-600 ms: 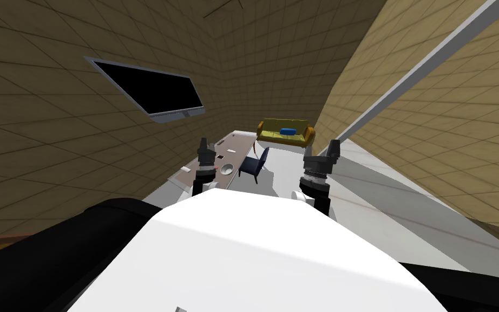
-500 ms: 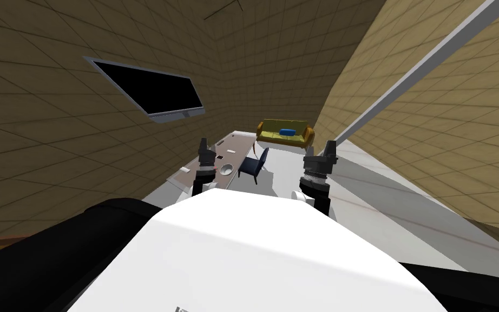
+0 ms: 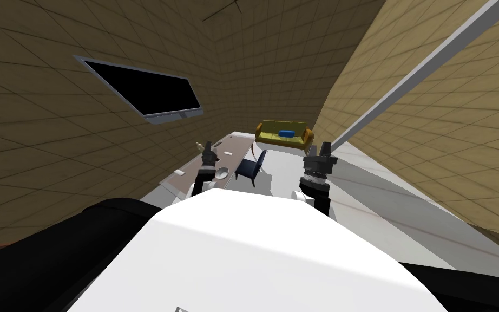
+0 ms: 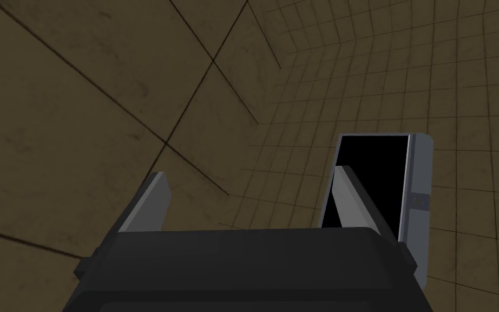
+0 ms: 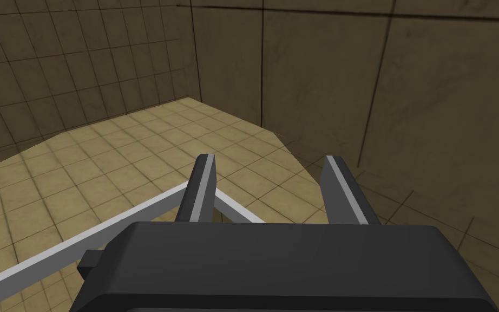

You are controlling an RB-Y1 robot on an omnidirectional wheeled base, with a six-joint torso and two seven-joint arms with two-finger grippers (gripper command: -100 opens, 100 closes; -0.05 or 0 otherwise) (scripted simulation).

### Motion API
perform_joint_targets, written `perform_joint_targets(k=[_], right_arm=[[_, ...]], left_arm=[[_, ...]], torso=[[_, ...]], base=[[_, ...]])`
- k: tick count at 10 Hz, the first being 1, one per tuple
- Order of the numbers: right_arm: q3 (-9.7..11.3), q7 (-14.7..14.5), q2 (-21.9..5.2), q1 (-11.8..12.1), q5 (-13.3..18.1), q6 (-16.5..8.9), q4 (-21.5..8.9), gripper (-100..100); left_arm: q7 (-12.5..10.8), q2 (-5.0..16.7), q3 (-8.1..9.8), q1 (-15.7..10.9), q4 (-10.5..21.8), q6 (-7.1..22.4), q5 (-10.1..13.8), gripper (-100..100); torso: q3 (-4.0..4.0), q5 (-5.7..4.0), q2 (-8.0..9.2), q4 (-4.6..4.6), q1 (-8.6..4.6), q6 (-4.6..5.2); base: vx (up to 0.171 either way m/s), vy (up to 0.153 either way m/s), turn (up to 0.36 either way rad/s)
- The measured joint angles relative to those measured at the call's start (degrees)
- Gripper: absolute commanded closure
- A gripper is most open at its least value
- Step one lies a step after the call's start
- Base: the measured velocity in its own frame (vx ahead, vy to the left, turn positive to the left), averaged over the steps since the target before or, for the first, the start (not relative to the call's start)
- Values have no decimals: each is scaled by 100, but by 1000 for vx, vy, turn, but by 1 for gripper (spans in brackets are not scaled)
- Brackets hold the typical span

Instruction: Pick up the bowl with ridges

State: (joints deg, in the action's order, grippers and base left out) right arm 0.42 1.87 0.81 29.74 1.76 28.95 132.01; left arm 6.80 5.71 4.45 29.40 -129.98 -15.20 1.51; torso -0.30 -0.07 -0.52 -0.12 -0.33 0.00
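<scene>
Standing off from the long table (image 3: 188, 177) with both arms raised ahead. Holding the left gripper (image 3: 208, 147) wide open, fingers (image 4: 152, 201) parted on nothing but air. Keeping the right gripper (image 3: 323, 149) open as well, a little narrower and likewise empty.

Placing the bowl (image 3: 222, 173): pale, round, sitting on the table below and behind the left jaws, just beside that forearm and well apart from the right jaws. Not managing to confirm ridges at this distance.

Probably risking a knock from the left forearm or wrist on the way down, with the bowl lying back of the fingertips rather than between them. Also risking a blind reach, with the jaws pointing away from the bowl.

Noting a dark blue chair (image 3: 250, 168) drawn up at the table edge, just to the right of the bowl and between the two sets of jaws, narrowing any sideways approach. Noting small flat pieces (image 3: 179, 172) scattered on the tabletop left of and beyond the left jaws. Seeing open floor under the right jaws, and a yellow sofa (image 3: 284, 135) well beyond both.
</scene>
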Motion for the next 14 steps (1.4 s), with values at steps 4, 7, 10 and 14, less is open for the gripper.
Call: perform_joint_targets(k=[4, 7, 10, 14], right_arm=[[0, 0, 0, 0, 0, 0, 0, 0], [0, 0, 0, -1, 0, 0, 0, 0], [0, 0, 0, -1, 0, 0, 0, 0], [0, 0, 0, -1, 0, 0, 0, 0]], left_arm=[[-71, 133, 310, -304, 487, 768, 93, -100], [-91, 133, 371, -320, 803, 1008, 117, -100], [-130, 157, 500, -515, 1127, 1403, 164, -100], [-206, 179, 656, -676, 1552, 1932, 247, -100]], torso=[[-6, -3, -9, -2, -10, 0], [13, 2, 25, 5, 16, -1], [16, 2, 29, 6, 11, -1], [14, 3, 26, 5, 20, -1]], base=[[134, -114, 18], [66, -54, 16], [70, -66, 30], [73, -45, 31]])
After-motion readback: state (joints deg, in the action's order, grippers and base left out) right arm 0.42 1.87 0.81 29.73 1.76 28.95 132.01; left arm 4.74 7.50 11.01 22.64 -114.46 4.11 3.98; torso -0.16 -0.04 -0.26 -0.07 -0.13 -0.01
